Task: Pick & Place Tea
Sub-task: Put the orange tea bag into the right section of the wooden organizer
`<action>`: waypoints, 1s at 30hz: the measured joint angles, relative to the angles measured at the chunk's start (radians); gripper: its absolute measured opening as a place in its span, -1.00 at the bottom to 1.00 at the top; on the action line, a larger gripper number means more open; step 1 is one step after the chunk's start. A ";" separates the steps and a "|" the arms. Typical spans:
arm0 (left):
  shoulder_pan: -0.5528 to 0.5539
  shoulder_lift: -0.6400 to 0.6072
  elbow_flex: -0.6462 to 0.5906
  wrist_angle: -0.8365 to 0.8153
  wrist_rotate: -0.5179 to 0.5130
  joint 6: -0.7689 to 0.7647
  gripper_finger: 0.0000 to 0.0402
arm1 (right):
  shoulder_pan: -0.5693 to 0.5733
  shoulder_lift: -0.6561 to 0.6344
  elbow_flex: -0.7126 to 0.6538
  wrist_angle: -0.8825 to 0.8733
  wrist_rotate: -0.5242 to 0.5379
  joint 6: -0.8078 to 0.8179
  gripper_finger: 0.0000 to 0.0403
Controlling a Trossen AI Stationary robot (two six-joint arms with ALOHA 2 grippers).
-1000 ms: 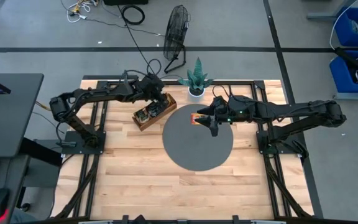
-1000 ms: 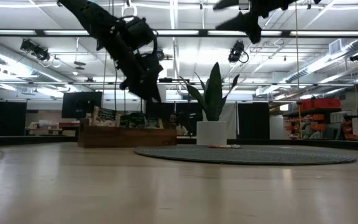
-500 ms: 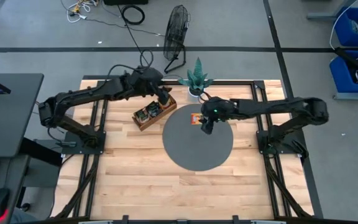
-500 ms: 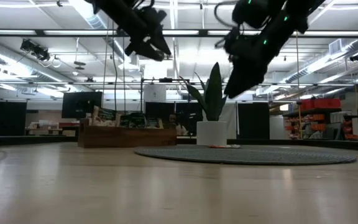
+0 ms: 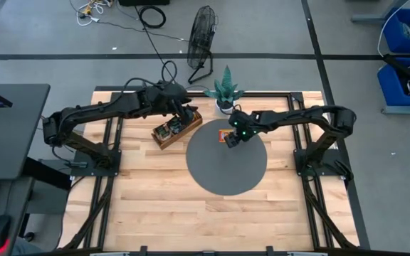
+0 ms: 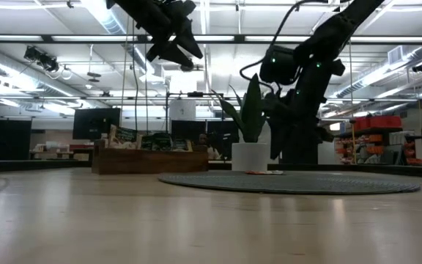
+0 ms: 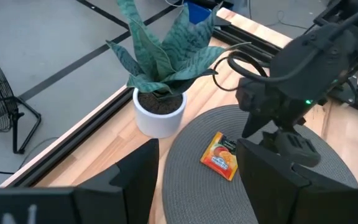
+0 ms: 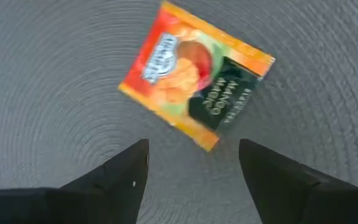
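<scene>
One orange-yellow tea sachet (image 8: 194, 84) with a dark corner lies flat on the round grey mat (image 5: 226, 171), at the mat's far edge (image 5: 224, 135). My right gripper (image 8: 191, 149) hangs low just over the mat, open, with its fingers pointing down right beside the sachet (image 6: 266, 172) and touching nothing. My left gripper (image 7: 197, 149) is open and empty, held high above the long wooden tray (image 5: 176, 128), which holds several more sachets (image 6: 141, 139) standing on edge. The left wrist view also shows the sachet (image 7: 219, 155) and the right gripper (image 7: 284, 134).
A potted plant in a white pot (image 5: 224, 96) stands at the table's far edge, close behind the sachet and between the two arms. A floor fan (image 5: 203, 35) stands off the table. The mat's near half and the table's near wood are bare.
My right gripper has come down from high up until it is just above the mat at the orange sachet. My left gripper has risen from the wooden tray and stays high. The sachet has not moved.
</scene>
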 joint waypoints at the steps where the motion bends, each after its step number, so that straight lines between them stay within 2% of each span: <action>1: 0.000 0.000 0.000 0.000 0.000 0.000 0.10 | -0.005 0.004 0.000 0.000 -0.001 0.007 0.25; 9: 0.000 0.000 0.000 -0.002 0.000 -0.001 0.10 | -0.041 0.006 0.000 0.047 -0.033 0.011 0.16; 30: 0.001 0.001 -0.001 0.010 0.000 -0.008 0.10 | -0.092 0.057 -0.001 0.103 -0.049 -0.033 0.16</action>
